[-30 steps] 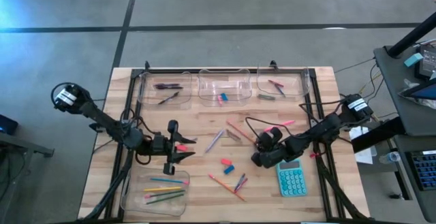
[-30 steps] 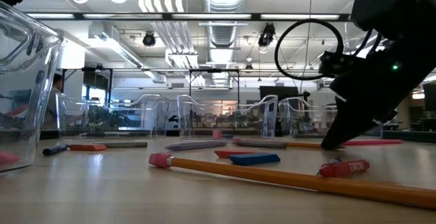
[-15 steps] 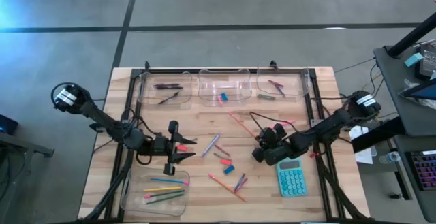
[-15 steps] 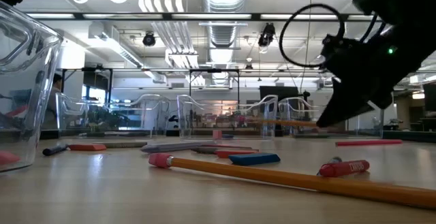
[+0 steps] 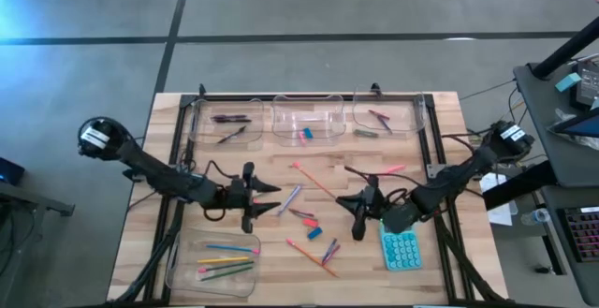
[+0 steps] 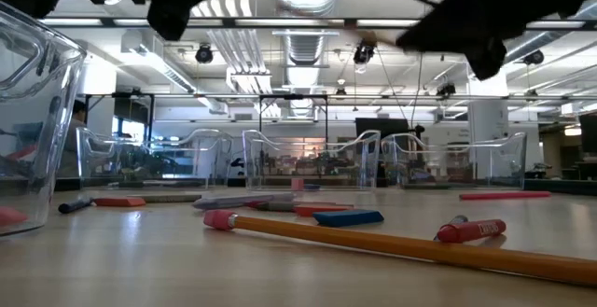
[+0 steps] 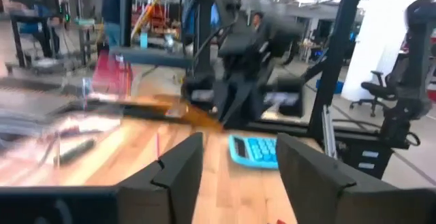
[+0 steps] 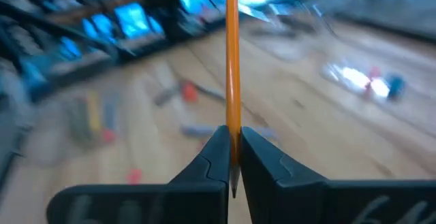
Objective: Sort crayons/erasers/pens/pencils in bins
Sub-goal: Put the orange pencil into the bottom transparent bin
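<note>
Right wrist view, right end effector [image 8: 233, 157] clamped on orange pencil [image 8: 232, 60], left end effector [image 7: 235, 159] spread, empty

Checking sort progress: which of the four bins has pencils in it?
The bin at the near-left corner, by itself, apart from the back row of three. It holds long bright sticks; the back bins hold dark pens, erasers and crayons.

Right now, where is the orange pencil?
The orange pencil is lifted above mid-table, clamped in the right gripper; in the high view it slants left of that gripper, above the loose blue eraser.
</note>
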`<state>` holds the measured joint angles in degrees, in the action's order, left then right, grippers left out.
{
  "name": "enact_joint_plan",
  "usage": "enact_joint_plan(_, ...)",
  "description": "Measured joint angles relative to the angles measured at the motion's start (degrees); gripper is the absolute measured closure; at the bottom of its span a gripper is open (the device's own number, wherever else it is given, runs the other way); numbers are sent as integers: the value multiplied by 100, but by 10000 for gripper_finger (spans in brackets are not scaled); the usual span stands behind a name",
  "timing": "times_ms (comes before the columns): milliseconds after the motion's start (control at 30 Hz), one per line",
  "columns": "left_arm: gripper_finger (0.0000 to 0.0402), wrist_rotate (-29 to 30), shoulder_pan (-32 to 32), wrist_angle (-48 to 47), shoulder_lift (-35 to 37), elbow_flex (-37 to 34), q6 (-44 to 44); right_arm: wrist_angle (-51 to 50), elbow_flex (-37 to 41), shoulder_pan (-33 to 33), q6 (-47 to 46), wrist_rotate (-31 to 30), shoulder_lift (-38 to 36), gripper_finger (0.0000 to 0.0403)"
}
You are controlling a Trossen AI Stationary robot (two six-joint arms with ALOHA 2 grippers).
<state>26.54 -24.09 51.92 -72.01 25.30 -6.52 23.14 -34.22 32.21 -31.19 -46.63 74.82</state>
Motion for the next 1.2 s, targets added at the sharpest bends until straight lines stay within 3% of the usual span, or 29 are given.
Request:
enact_joint_plan(133, 178, -109, 166, 39, -357, 198, -219, 941, 0, 89, 693, 50, 182, 390)
enact_joint_plan(333, 106, -129, 361, 43, -1026, 827, -384, 1430, 0, 78, 916, 209, 450, 390)
enact_joint_plan(667, 96, -98, 524, 809, -2229, 1668, -667, 1762, 0, 78, 1089, 369, 559, 390)
enact_joint_plan(800, 129, -99, 527, 943, -2388, 1794, -665, 1773, 0, 78, 1098, 496, 556, 390)
enact_joint_plan(933, 191, -78, 529, 966, -2415, 1814, -628, 1772, 0, 78, 1096, 507, 556, 390)
enact_joint_plan(1200, 379, -153, 526, 981, -2397, 1806, -357, 1741, 0, 76, 1161, 475, 622, 390)
